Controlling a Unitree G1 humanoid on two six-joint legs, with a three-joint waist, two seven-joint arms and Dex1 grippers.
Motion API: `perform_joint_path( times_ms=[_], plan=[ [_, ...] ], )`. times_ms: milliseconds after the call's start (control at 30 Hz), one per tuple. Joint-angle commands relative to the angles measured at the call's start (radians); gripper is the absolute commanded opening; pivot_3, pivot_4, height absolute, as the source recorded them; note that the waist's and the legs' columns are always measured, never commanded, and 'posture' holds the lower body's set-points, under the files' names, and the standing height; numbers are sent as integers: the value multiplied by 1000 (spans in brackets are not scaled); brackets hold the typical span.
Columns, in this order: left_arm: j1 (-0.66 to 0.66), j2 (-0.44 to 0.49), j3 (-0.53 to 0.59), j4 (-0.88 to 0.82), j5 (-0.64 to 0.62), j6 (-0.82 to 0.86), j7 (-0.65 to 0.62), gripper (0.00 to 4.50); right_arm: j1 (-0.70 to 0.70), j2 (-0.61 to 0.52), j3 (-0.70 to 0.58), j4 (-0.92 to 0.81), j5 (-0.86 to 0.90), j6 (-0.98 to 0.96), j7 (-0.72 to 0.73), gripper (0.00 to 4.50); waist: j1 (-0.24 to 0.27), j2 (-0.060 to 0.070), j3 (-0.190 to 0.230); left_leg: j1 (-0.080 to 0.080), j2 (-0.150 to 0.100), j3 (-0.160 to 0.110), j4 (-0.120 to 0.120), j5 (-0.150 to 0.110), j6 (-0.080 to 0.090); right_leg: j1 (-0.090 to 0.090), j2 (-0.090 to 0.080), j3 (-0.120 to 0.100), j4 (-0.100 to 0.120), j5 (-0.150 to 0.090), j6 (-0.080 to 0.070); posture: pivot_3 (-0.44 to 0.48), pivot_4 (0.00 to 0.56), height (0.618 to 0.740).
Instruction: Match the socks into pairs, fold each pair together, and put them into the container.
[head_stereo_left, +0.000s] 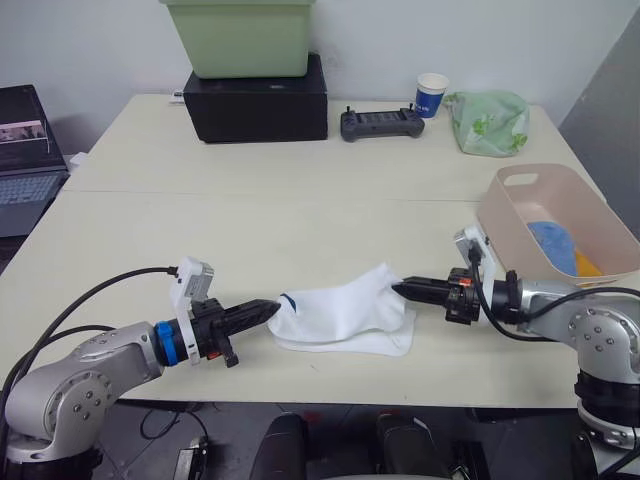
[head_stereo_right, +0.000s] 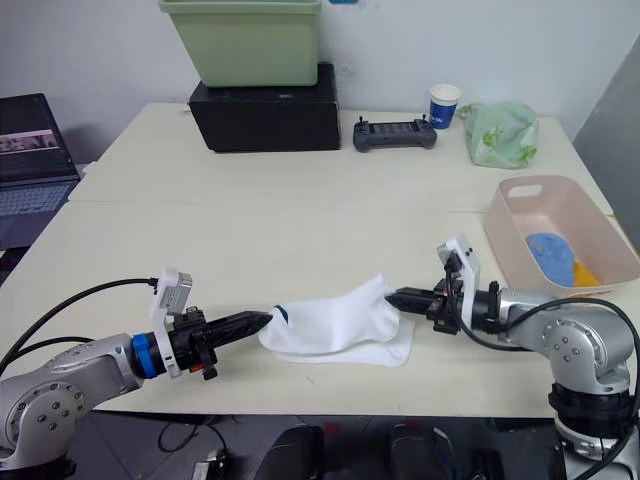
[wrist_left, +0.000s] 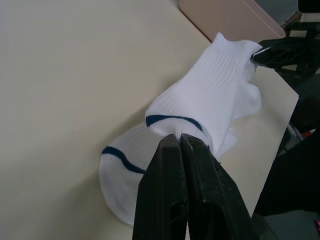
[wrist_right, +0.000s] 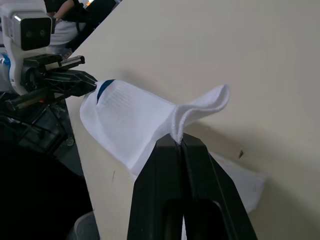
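Two white socks (head_stereo_left: 345, 310) with dark blue marks lie one over the other near the table's front edge. My left gripper (head_stereo_left: 272, 310) is shut on the toe end of the top white sock (wrist_left: 210, 105). At the opposite end my right gripper (head_stereo_left: 398, 291) is shut on the same sock's cuff (wrist_right: 200, 107), lifting it slightly. The lower white sock (head_stereo_right: 385, 350) lies flat beneath. The pale pink container (head_stereo_left: 520, 215) stands at the right, holding a light blue pair (head_stereo_left: 553, 245) and an orange pair (head_stereo_left: 588, 264).
At the back stand a light green bin (head_stereo_left: 243, 38) on a black box (head_stereo_left: 258, 103), a black controller (head_stereo_left: 377, 124), a paper cup (head_stereo_left: 431, 95) and a pale green plastic bag (head_stereo_left: 490, 122). A laptop (head_stereo_left: 25, 150) sits off the table's left side.
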Motion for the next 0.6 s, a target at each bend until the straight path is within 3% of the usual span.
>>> perform_joint_path(
  times_ms=[33,433,600],
  plan=[
    [17,16,-10,-36,9,-41,-6,36,32,0,-7,-47,31,-15,-25,0,0,0,0,0,0,0,0,0,0,0,0,0,0,0,0,0,150,740],
    [21,48,-68,13,77,-104,-22,36,102,0,25,-40,24,-41,-60,0,0,0,0,0,0,1,-1,0,0,-1,1,1,-1,0,0,0,150,740],
    [20,51,-45,2,42,-92,-29,36,105,-7,-17,-50,79,-18,-73,0,0,0,0,0,0,1,-1,0,0,-1,1,1,-1,0,0,0,150,740]
  ],
)
